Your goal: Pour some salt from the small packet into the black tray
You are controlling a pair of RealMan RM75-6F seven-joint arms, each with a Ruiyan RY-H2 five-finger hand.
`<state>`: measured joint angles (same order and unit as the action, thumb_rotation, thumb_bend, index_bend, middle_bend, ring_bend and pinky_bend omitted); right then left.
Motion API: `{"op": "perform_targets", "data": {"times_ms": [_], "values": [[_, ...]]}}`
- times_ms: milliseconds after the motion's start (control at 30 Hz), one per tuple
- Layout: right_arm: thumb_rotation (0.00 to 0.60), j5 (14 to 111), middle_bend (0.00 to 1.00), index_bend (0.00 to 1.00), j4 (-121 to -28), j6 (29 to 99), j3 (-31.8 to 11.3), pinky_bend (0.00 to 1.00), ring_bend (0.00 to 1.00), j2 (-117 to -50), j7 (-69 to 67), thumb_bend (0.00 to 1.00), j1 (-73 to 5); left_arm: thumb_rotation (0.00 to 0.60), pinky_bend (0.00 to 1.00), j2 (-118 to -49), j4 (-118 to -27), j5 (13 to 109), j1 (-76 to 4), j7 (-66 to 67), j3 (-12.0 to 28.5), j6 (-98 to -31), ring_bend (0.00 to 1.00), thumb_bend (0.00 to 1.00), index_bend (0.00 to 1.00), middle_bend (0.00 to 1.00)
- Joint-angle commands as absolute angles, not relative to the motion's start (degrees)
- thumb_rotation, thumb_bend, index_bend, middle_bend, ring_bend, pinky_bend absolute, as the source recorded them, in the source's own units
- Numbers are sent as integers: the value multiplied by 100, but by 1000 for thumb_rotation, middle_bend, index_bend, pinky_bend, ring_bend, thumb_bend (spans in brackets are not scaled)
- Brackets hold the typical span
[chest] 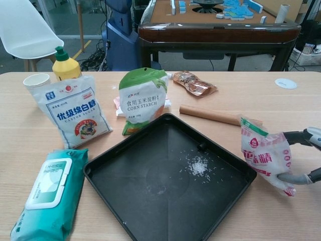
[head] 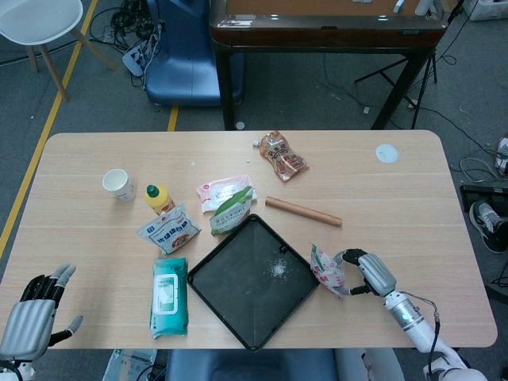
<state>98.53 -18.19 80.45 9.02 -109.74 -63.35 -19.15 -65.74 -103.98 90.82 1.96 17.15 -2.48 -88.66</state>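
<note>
The black tray (head: 230,305) (chest: 125,201) lies at the table's front middle, with a small heap of white salt grains (head: 278,270) (chest: 198,165) a little right of its centre. Just right of the tray, my right hand (head: 367,272) (chest: 303,158) grips the small pink-and-white salt packet (head: 326,271) (chest: 265,156), which stands tilted with its green top leaning toward the tray's edge. Whether the packet's bottom touches the table I cannot tell. My left hand (head: 33,313) hovers open at the table's front left corner, far from the tray; it shows only in the head view.
Behind the tray stand a corn starch bag (chest: 143,98), a sugar bag (chest: 72,113), a yellow bottle (chest: 65,65) and a paper cup (chest: 36,80). A wipes pack (chest: 47,193) lies left of the tray, a wooden rolling pin (chest: 210,114) behind it, a snack packet (chest: 193,83) farther back.
</note>
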Motion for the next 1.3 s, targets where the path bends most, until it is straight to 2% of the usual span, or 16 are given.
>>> {"op": "perform_targets", "data": {"times_ms": [33, 233, 567, 733, 1300], "values": [[600, 9857, 390, 548, -1816, 8033, 911, 227, 287, -10967, -6326, 444, -1911, 600, 89, -6575, -10396, 9092, 197, 1715, -250, -8870, 151, 204, 97, 108], [600, 9845, 385, 542, -1771, 8095, 905, 165, 254, -10950, -6233, 439, -1863, 600, 89, -6566, -10407, 9102, 206, 1723, -257, -8883, 151, 204, 97, 107], [600, 9760, 371, 520, -1711, 8151, 832, 127, 231, -10967, -6130, 194, -1767, 600, 89, -6578, -10432, 9132, 174, 1765, -255, -8846, 151, 204, 97, 107], [600, 9756, 357, 502, -1685, 8151, 828, 112, 218, -10980, -6118, 125, -1756, 600, 89, -6578, -10450, 9135, 173, 1788, -258, -8845, 151, 204, 97, 107], [600, 9832, 338, 472, -1630, 8154, 881, 91, 197, -11036, -5873, 112, -1818, 600, 89, -6585, -10445, 9151, 160, 1789, -262, -8834, 151, 204, 97, 108]]}}
